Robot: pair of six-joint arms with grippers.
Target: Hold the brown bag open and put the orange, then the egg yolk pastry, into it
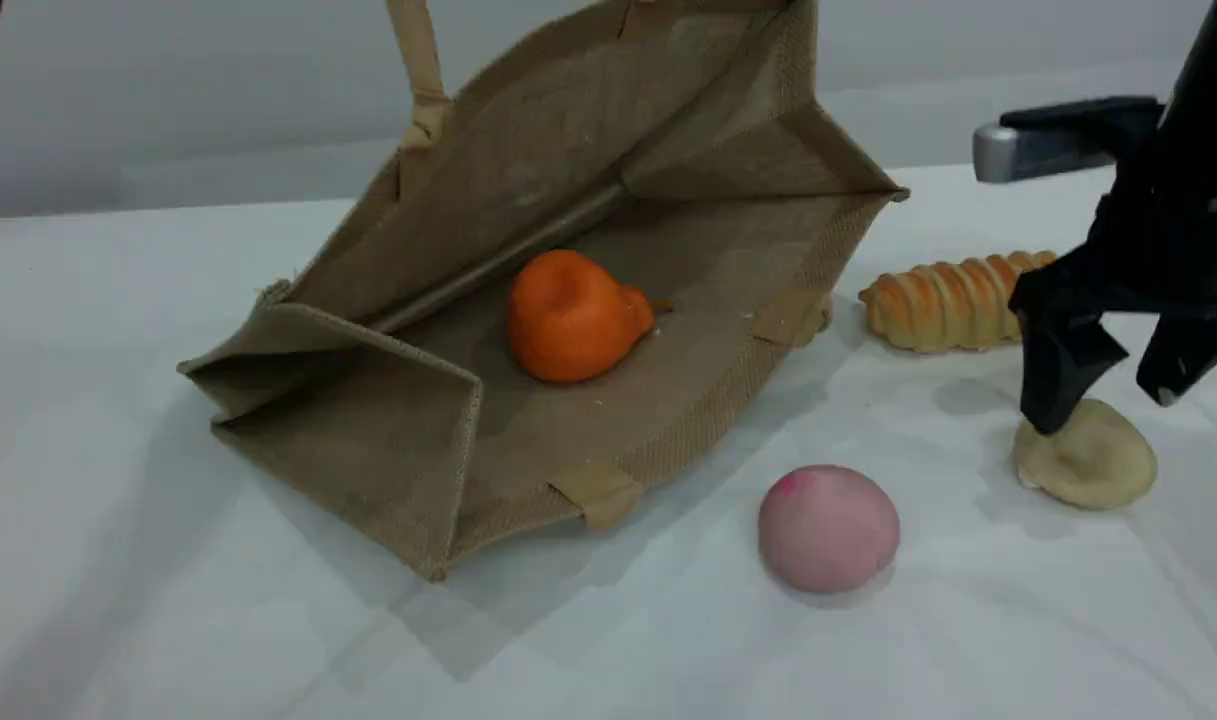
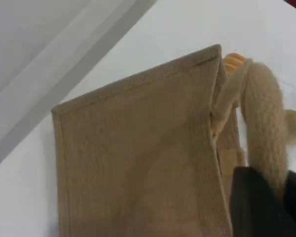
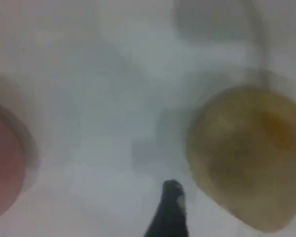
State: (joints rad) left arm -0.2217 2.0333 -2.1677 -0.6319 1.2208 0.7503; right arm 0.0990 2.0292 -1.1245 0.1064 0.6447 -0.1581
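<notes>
The left end effector [image 2: 266, 207] is pinched tight on the handle [image 2: 261, 123], lifting it so the bag [image 1: 568, 200] gapes toward the right arm. The orange [image 1: 573, 315] already lies inside, well left of the right end effector [image 1: 1118, 385]. That one hangs spread just above the pastry [image 1: 1088, 460], apparently ready to close on it.

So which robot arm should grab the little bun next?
The right one, probably. Its claw is open and sits right above the egg yolk pastry. The left claw is busy holding the brown bag's handle up.
</notes>
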